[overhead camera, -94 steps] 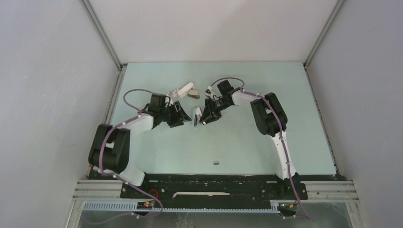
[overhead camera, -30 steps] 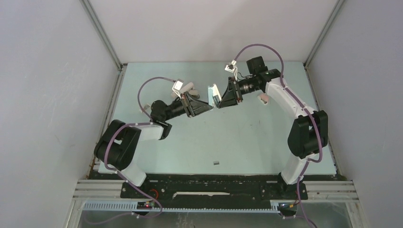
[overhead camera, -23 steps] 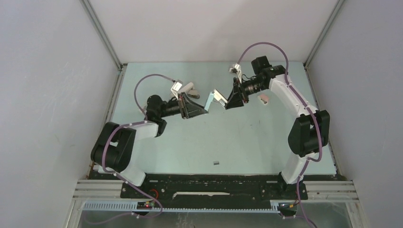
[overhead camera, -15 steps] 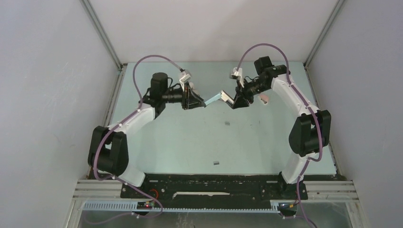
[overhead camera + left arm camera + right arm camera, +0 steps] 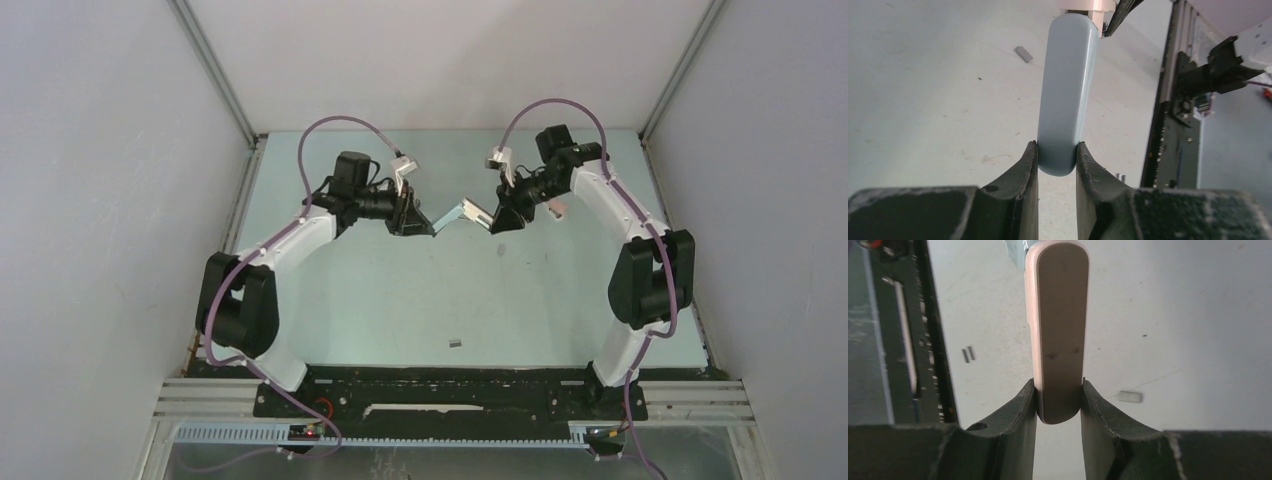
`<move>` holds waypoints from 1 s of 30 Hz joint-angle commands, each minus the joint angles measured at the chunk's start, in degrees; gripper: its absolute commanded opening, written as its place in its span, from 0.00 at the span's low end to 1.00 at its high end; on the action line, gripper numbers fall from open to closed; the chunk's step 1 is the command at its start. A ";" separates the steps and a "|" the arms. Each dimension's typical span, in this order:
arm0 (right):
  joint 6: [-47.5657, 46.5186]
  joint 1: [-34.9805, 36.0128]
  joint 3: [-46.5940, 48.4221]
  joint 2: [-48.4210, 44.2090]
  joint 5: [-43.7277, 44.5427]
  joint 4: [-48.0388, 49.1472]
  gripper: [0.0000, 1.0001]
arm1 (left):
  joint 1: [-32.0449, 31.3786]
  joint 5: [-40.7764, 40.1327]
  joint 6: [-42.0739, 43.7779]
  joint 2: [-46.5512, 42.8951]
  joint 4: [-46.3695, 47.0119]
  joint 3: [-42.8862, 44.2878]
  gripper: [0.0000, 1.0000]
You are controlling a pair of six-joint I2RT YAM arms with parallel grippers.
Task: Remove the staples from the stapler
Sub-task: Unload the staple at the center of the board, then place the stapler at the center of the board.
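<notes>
Staples (image 5: 503, 250) loose on the table (image 5: 330, 300), two spots counted from above: one strip mid-table, below the gap between the raised arms, and another (image 5: 455, 342) well apart from it, near the front rail (image 5: 450, 400). From the right wrist, near-rail spot (image 5: 968, 354) resolves into two short dark bars, parallel and side by side. Mid-table strip (image 5: 1130, 396) reads as a single pale bar lying flat. From the left wrist, one strip (image 5: 1023, 54) flat on the table beyond the fingers; cannot tell which one. Three bars in all, every one on the table and apart from the stapler. One stapler (image 5: 462, 210), swung open, held off the table and spanning between the two arms. Blue-grey top arm (image 5: 1068, 90) toward the left, pinkish base (image 5: 1058, 330) toward the right. Cannot tell whether any staples sit inside. One small pale pinkish item (image 5: 555, 208) on the table behind the right arm, partly hidden by it, too small to identify. Two purple cables, one looping over each arm. Stapler body fills the centre of both wrist views and blocks the table behind it. Left gripper (image 5: 1057, 148) closed on the rounded end of the blue-grey arm, both fingers touching its sides. Right gripper (image 5: 1058, 390) clamped the same way on the rounded end of the pinkish base, fingers pressed against both edges.
</notes>
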 commanded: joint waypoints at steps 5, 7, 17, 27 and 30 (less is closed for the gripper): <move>17.68 -0.66 -9.35 -3.35 -17.89 5.39 0.00 | -4.62 -3.49 -30.15 -0.56 28.03 -9.01 0.41; 18.93 -0.61 -11.23 -4.30 -18.56 6.97 0.00 | -4.67 -3.64 -37.77 -1.16 37.35 -12.12 0.49; 23.66 -1.23 -15.81 -5.99 -26.01 10.59 0.00 | -2.12 -8.96 -53.75 -7.77 56.03 -21.69 0.99; 41.69 -0.69 -20.00 -5.23 -30.66 26.00 0.00 | -6.49 -19.40 -73.58 -8.21 76.82 -31.97 1.00; 46.71 0.42 -20.69 -4.51 -31.63 30.18 0.00 | -8.21 -22.57 -73.73 -7.82 76.18 -32.29 0.99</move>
